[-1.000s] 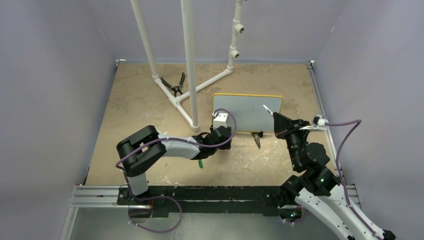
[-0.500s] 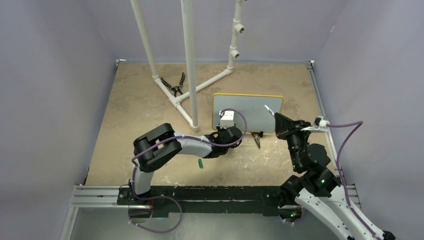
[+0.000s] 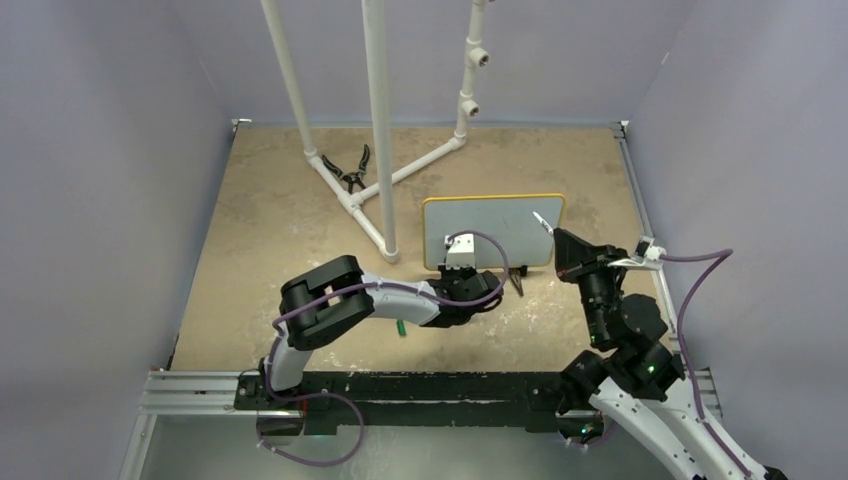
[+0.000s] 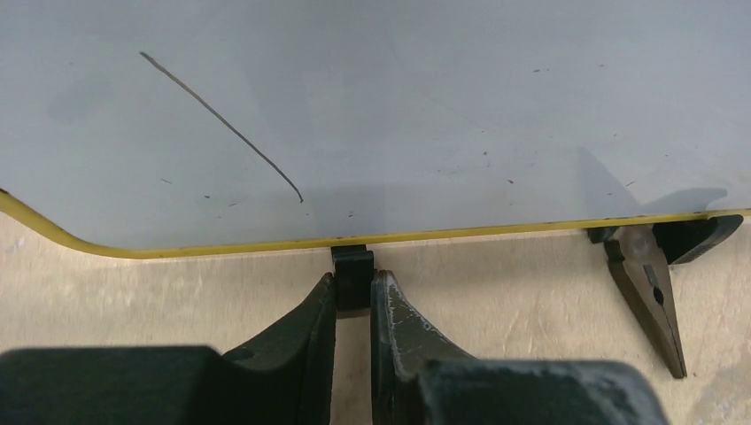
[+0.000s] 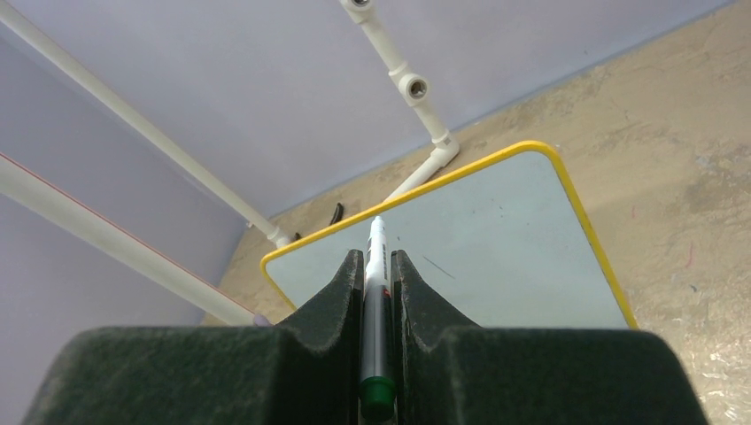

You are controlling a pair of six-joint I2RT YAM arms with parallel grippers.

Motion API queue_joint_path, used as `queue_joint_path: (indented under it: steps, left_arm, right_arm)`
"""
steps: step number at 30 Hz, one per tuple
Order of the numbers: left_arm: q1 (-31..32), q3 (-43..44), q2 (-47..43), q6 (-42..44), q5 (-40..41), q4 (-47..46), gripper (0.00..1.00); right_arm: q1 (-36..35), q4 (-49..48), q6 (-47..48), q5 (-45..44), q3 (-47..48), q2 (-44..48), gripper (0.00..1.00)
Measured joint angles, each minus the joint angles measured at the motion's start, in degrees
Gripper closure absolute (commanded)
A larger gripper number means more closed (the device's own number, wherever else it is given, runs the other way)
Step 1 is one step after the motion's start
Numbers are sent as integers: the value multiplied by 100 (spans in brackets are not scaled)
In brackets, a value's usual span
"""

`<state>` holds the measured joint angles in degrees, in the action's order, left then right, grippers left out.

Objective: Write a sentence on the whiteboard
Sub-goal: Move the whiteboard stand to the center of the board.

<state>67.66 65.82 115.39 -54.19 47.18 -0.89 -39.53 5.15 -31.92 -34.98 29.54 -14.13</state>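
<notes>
Whiteboard [image 3: 500, 228]: my left tool [image 4: 354, 282] is clenched on its black foot [image 4: 352, 258] at the 6 o'clock rim. My right tool [image 5: 376, 258] grasps a marker [image 5: 376, 232], tip over the 2 o'clock corner. The board lies toward 3 o'clock of the tabletop's [image 3: 280, 220] middle, pliers [image 4: 651, 297] beside it.

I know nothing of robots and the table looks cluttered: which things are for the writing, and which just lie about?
For the job: whiteboard, marker in the right gripper, left gripper on the whiteboard's foot.
Lying about: pliers by the pipes, pliers at the whiteboard's near edge, small green piece, white pipe frame.
</notes>
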Motion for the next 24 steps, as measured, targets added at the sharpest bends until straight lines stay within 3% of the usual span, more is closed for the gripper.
queue_joint_path:
  steps: [10,12,15,18,24]
  left_arm:
    - [721,431,4,-1628,275,1609,100]
    - [828,442,4,-1818,286,1731,91]
    - [901,444,0,-1980,297,1797,58]
    - [914,417,-81,-2124,168,1722,39]
    - [1104,-7,-538,-2127,-289,1617,36]
  right_arm:
    - [0,149,-4,-7,0,389,100]
    - [0,164,-2,-11,2,409,100]
    - [0,197,-2,-11,2,409,100]
    - [0,262,-2,-7,13,409,100]
    - [0,308,87,162,76,479,100]
